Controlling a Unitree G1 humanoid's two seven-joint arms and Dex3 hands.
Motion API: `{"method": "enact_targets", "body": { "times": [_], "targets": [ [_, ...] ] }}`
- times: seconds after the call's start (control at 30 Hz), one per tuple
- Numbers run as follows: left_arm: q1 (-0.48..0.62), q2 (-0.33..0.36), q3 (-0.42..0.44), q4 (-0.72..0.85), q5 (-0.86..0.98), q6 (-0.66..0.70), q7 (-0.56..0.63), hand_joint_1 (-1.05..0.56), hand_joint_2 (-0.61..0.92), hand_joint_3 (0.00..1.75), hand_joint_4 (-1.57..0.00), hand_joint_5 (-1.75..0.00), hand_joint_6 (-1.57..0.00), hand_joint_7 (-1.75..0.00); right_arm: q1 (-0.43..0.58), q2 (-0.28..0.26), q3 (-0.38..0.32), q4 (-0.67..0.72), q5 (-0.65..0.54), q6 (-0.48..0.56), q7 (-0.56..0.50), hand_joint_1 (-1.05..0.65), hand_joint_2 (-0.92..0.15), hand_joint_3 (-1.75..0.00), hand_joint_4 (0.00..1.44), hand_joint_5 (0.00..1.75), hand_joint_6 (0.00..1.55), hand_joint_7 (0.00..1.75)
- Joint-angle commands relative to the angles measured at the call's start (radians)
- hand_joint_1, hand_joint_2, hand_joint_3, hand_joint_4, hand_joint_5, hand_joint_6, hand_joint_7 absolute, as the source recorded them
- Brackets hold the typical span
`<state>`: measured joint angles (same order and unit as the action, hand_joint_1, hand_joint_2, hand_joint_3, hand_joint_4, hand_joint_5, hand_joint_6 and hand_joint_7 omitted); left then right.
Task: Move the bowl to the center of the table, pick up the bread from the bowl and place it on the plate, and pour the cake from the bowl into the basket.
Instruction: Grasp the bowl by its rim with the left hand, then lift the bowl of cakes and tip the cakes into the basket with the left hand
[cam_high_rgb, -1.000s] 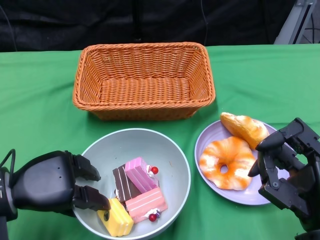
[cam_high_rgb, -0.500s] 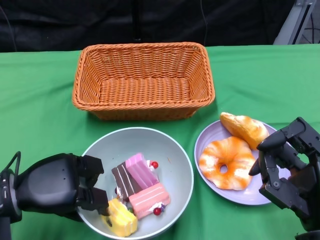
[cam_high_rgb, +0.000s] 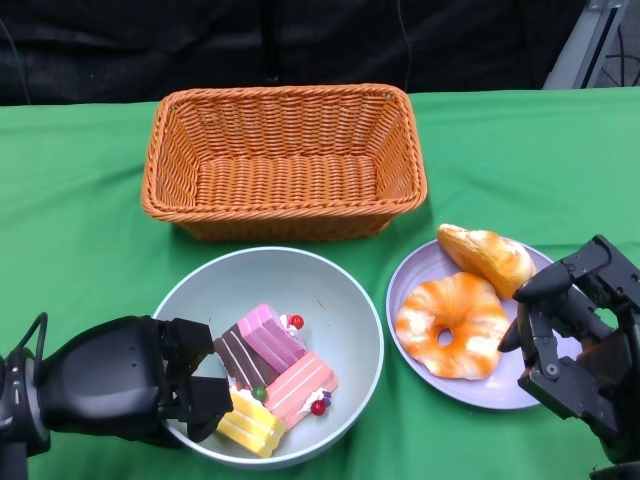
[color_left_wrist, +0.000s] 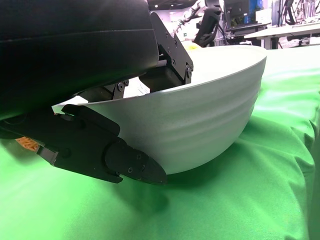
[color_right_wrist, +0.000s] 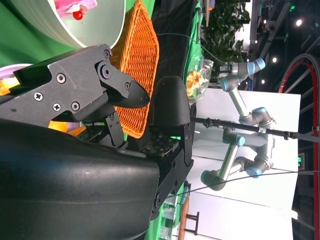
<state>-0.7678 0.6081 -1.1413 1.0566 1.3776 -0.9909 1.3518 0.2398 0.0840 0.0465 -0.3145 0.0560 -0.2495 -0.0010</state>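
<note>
The left hand (cam_high_rgb: 130, 388) grips the near-left rim of the pale bowl (cam_high_rgb: 330, 300), with fingers (cam_high_rgb: 205, 398) inside the rim and others under the outer wall. In the left wrist view the bowl (color_left_wrist: 200, 135) looks slanted, but it still rests flat on the green cloth. Inside the bowl lie cake pieces: a pink and brown slice (cam_high_rgb: 258, 345), a pink slice (cam_high_rgb: 297, 385) with red berries, and a yellow slice (cam_high_rgb: 250, 425) just beside the fingertips.

The bowl stands at the near middle of the worktop (cam_high_rgb: 80, 200), in front of the woven orange basket (cam_high_rgb: 285, 160), which sits upright toward the back. To the right of the bowl, just beside it, is a lilac plate (cam_high_rgb: 500, 390) carrying two breads: a ring-shaped one (cam_high_rgb: 455, 325) and a longer loaf (cam_high_rgb: 488, 257) touching it at the back.

The right hand (cam_high_rgb: 575, 345) hovers at the plate's right edge, its fingers spread apart and holding nothing. In the right wrist view its fingers (color_right_wrist: 170, 107) stand apart, with the basket (color_right_wrist: 140, 70) behind them.
</note>
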Motion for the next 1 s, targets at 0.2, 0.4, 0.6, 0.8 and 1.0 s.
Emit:
{"method": "enact_targets", "body": {
  "times": [0.2, 0.4, 0.6, 0.8, 1.0],
  "targets": [
    [0.011, 0.005, 0.022, 0.013, -0.033, -0.010, -0.047, -0.20, 0.91, 0.04, -0.69, -1.75, -0.55, -1.67, 0.009, 0.005, -0.006, -0.003, 0.011, -0.006, -0.005, -0.06, -0.72, -0.93, 0.68, 1.75, 0.53, 1.59],
    [0.023, -0.003, 0.065, 0.023, -0.092, -0.031, -0.175, -0.16, 0.92, 0.06, -0.67, -1.75, -0.48, -1.74, 0.008, -0.002, -0.011, -0.008, 0.020, -0.007, 0.004, -0.04, -0.72, -0.95, 0.69, 1.75, 0.53, 1.61],
    [0.035, 0.031, 0.118, -0.011, -0.148, -0.071, -0.231, -0.17, 0.92, 0.07, -0.67, -1.75, -0.47, -1.75, 0.013, -0.006, -0.015, -0.021, 0.046, 0.005, 0.013, -0.05, -0.71, -0.97, 0.71, 1.75, 0.53, 1.62],
    [0.074, 0.100, 0.241, -0.088, -0.304, -0.250, -0.381, -0.12, 0.89, 0.05, -0.67, -1.75, -0.46, -1.75, 0.010, -0.019, -0.016, -0.017, 0.060, 0.015, 0.032, -0.05, -0.71, -0.99, 0.73, 1.75, 0.54, 1.62],
    [0.159, 0.142, 0.367, -0.225, -0.376, -0.333, -0.481, -0.15, 0.92, 0.23, -0.70, -1.75, -0.46, -1.75, 0.008, -0.027, -0.013, -0.014, 0.056, 0.033, 0.044, -0.05, -0.70, -1.00, 0.77, 1.75, 0.55, 1.62]
  ]
}}
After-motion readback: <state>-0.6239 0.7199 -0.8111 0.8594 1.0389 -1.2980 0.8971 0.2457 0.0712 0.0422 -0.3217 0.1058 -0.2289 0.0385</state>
